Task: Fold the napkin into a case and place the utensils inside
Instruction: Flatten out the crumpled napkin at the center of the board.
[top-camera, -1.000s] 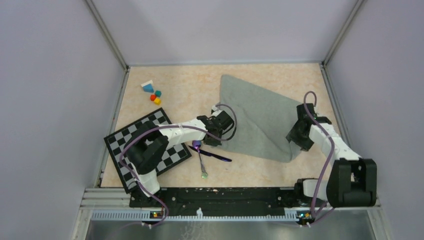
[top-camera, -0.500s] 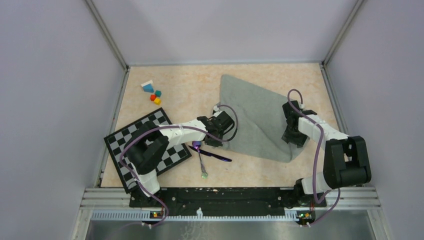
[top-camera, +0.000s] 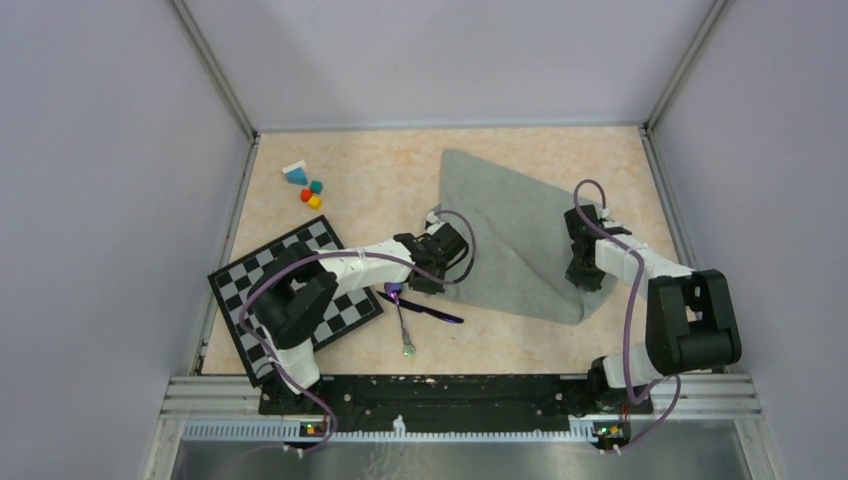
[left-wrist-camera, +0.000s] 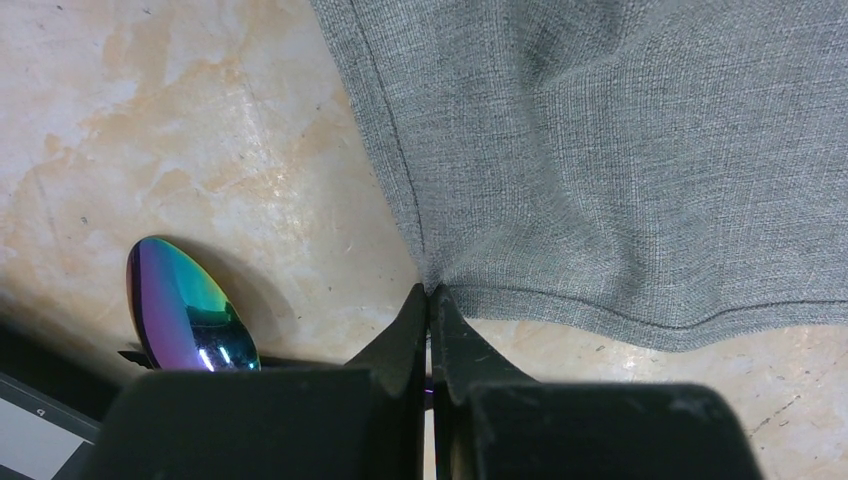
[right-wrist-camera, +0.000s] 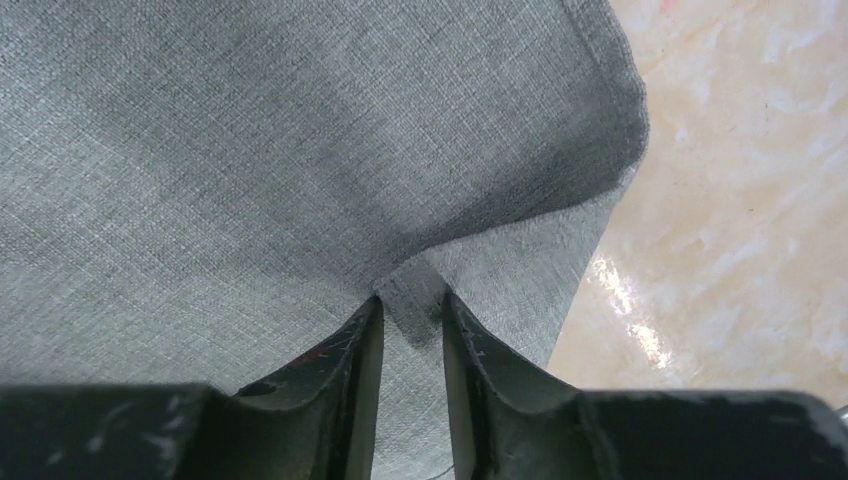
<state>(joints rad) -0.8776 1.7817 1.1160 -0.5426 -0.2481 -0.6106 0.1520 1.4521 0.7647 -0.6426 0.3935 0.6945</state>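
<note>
Top external, holdings: the napkin (top-camera: 520, 240) lies spread right of centre on the worktop (top-camera: 380, 180), its far corner near the back wall (top-camera: 450, 60). Left wrist: my left fingers (left-wrist-camera: 400, 340) are together, clamped on the napkin's near-left corner, with hems running off both ways. Right wrist: my right fingers (right-wrist-camera: 360, 345) are narrowly apart around a turned-up tuck at the near-right edge; whether they grip it I cannot tell. The spoon (top-camera: 402, 320) and dark stick (top-camera: 435, 313) lie crossed just beside my left fingers, off the cloth. The checkered board (top-camera: 340, 310) and small blocks (top-camera: 308, 188) sit to the left, with bare worktop between the blocks and the napkin.
</note>
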